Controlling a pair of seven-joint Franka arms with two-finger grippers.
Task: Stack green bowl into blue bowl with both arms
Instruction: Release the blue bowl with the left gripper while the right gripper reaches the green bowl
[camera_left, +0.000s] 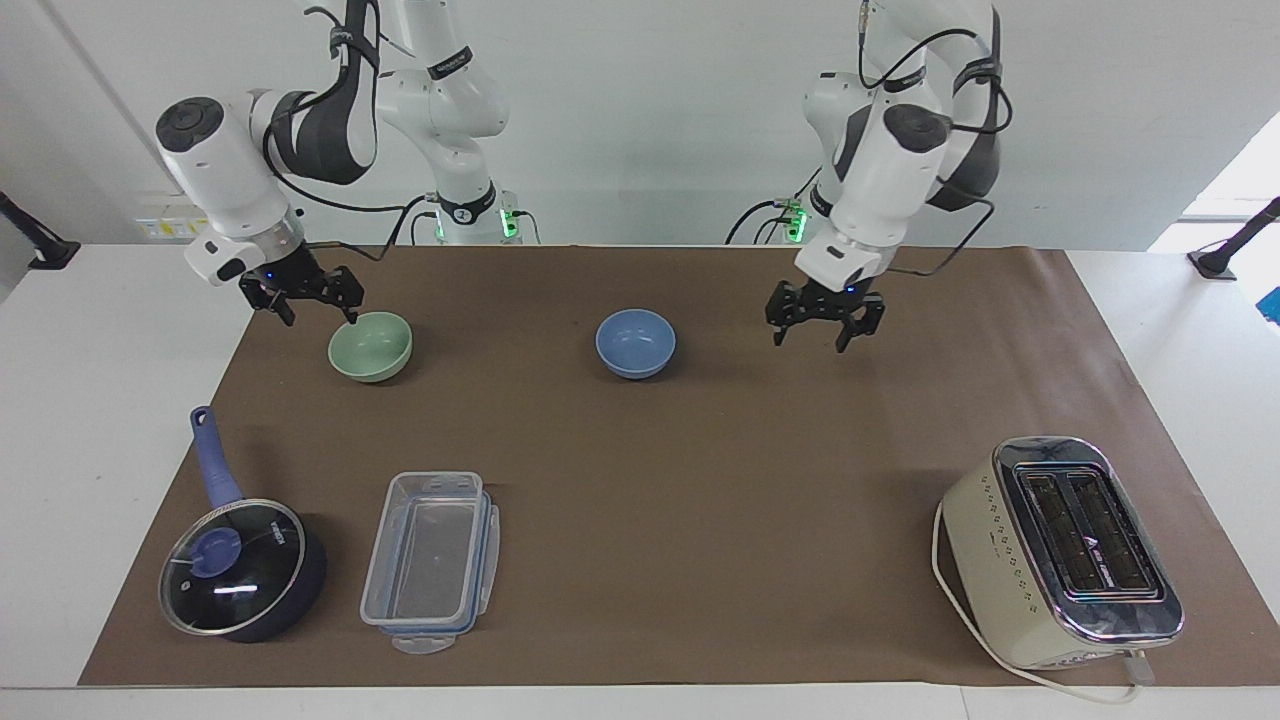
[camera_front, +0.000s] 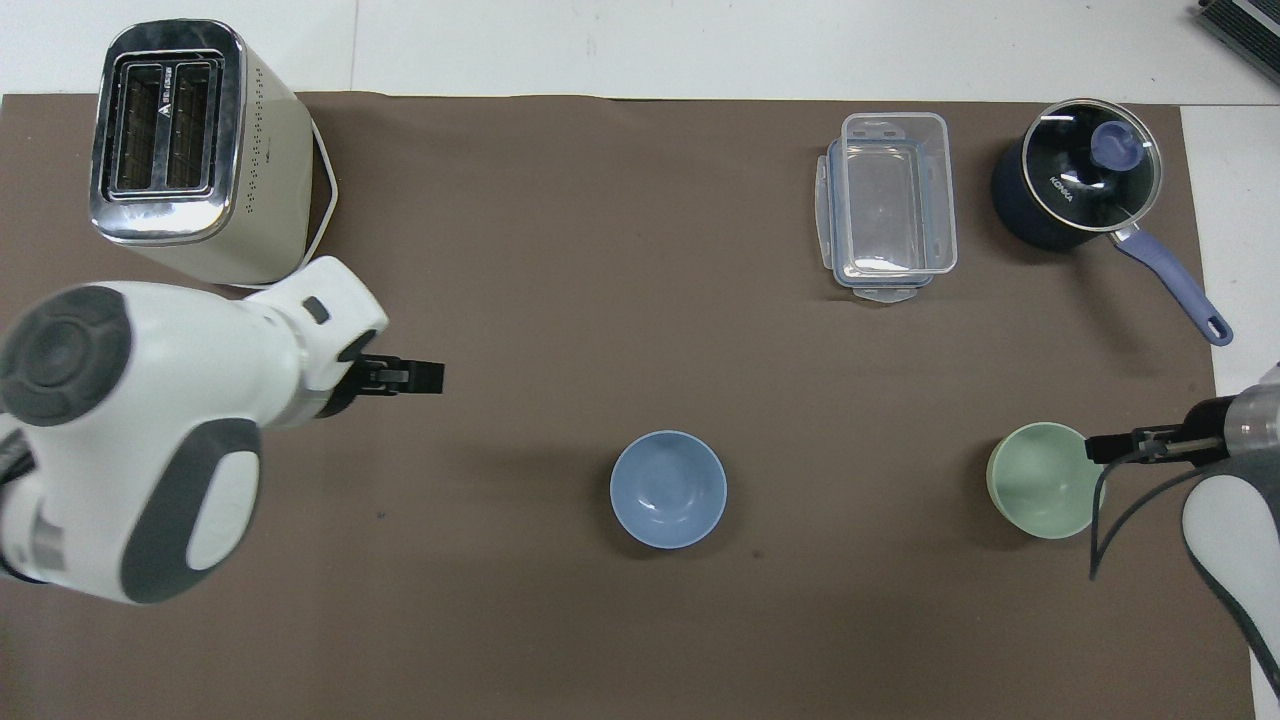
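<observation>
Two open pincers: the right pincer (camera_left: 312, 303) comes down toward the green bowl's (camera_left: 370, 346) rim near the table's edge and could knock it away, while the left pincer (camera_left: 824, 326) moves away, empty.

Green bowl (camera_front: 1040, 485) and blue bowl (camera_front: 668, 490) sit apart on the brown mat (camera_front: 600, 250).
</observation>
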